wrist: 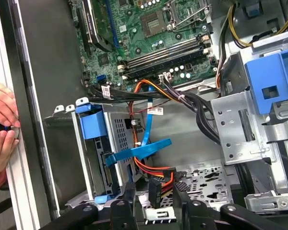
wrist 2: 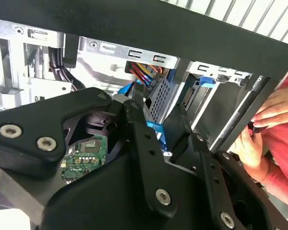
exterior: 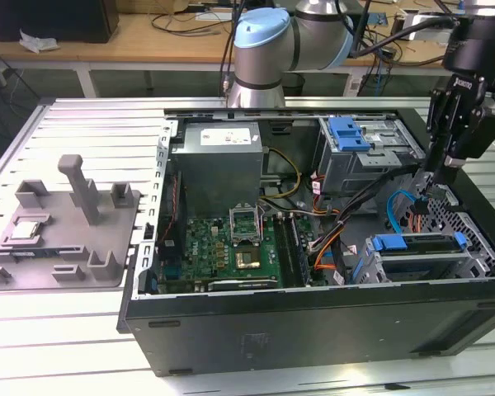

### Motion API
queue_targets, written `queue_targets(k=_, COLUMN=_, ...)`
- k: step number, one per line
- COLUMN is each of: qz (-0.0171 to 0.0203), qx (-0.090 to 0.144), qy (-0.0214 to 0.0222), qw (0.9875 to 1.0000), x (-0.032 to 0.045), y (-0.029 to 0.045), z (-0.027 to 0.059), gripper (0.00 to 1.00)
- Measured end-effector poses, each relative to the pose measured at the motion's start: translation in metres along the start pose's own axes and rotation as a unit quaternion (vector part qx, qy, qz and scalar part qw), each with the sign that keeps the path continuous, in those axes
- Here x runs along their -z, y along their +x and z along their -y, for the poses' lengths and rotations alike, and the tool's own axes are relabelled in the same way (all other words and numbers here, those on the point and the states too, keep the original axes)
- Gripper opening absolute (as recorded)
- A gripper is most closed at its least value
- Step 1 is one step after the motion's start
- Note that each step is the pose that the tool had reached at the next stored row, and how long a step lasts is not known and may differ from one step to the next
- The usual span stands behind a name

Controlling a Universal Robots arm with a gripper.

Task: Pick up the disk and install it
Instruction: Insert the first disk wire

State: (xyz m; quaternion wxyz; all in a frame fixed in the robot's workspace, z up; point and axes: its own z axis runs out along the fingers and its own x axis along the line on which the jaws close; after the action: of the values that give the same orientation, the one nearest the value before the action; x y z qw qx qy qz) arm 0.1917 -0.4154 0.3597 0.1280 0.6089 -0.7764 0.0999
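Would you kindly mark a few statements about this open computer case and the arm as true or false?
1. The computer case lies open, with its motherboard exposed. True.
2. The gripper hangs above the grey fixture. False: it hangs over the case's end at the exterior view's right.
3. A person's hands are at the case's edge. True.
4. The disk lies on the fixture. False: in its blue carrier, it sits in the drive cage inside the case.
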Motion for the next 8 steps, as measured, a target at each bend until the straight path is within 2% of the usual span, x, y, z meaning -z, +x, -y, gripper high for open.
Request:
queue_targets(k=1, qz=-0.0007, qx=0.0, qy=-0.0003, qw=1.0, x=-0.0012, y=-0.0006, z=0.0008, gripper=0.44)
queue_targets(k=2, qz=-0.0041, qx=0.0, qy=-0.0016, qw=1.0, x=-0.0047, y=-0.0027, z=0.0026, gripper=0.43)
queue_targets(k=3, qz=-0.0048, qx=0.0, qy=-0.0016, qw=1.0, x=-0.0054, y=-0.0031, z=0.0025, gripper=0.35)
queue_targets(k=8, qz=-0.0064, qx=-0.001, qy=-0.0035, qw=1.0, x=-0.0085, y=-0.0043, z=0.003, gripper=0.35)
